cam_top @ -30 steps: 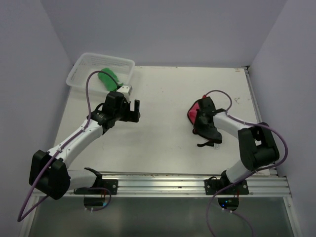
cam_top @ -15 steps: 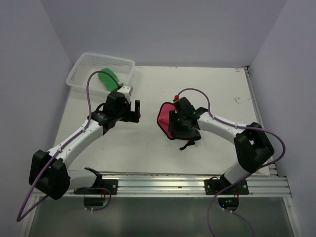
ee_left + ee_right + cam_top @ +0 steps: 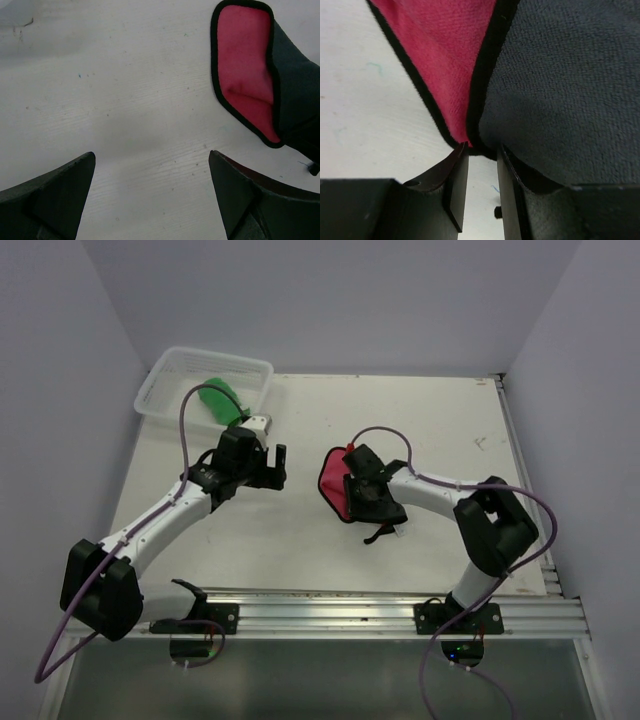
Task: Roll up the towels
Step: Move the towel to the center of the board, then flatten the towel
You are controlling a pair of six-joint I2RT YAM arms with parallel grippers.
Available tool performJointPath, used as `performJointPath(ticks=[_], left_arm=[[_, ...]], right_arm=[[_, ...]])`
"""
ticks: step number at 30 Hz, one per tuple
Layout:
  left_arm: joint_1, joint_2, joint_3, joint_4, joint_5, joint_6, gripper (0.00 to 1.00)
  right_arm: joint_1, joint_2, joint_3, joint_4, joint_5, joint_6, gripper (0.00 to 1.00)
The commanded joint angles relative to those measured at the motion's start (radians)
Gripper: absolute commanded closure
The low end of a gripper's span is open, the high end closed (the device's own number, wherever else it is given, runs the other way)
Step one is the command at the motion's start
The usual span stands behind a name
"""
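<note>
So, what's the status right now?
Left gripper open, empty. Right gripper at edge of red towel, grip unclear. Green towel in basket. Nothing in the way.

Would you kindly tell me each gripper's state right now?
Left gripper: open, empty.
Right gripper: nearly shut at the edge of the red, grey-backed cloth towel; grip cannot be told.

a robotics lab cell — pale walls (image 3: 350,300) box in a white table (image 3: 300,540), and an aluminium rail (image 3: 330,610) at its near edge bears the cabled left arm (image 3: 160,515) and right arm (image 3: 440,495).
</note>
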Motion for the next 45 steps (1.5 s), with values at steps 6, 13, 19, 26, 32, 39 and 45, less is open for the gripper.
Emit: performJointPath(ticks=[6, 13, 19, 26, 32, 39, 45], left_arm=[[-0.01, 0.015, 0.032, 0.002, 0.003, 0.006, 0.01], [-0.01, 0.018, 0.035, -0.003, -0.001, 0.011, 0.01], [-0.011, 0.021, 0.038, -0.006, 0.007, 0.011, 0.01], [-0.013, 0.014, 0.037, -0.003, 0.016, -0.003, 0.01], [-0.013, 0.025, 0.017, 0.072, 0.098, -0.083, 0.0], [-0.013, 0.162, 0.092, 0.151, 0.092, -0.14, 0.0], [-0.013, 0.296, 0.195, 0.129, 0.085, -0.201, 0.01]], right_arm=[[0.02, 0.087, 0.04, 0.026, 0.057, -0.03, 0.68], [0.028, 0.064, 0.02, 0.024, 0.059, -0.017, 0.84], [0.029, -0.023, 0.016, 0.006, 0.036, -0.004, 0.99], [0.032, -0.158, 0.092, -0.074, -0.047, 0.0, 1.0], [0.034, -0.267, 0.183, -0.183, -0.119, -0.014, 1.0], [0.034, -0.372, 0.172, -0.278, -0.154, -0.036, 1.0], [0.037, -0.471, -0.036, -0.234, -0.228, -0.076, 1.0]])
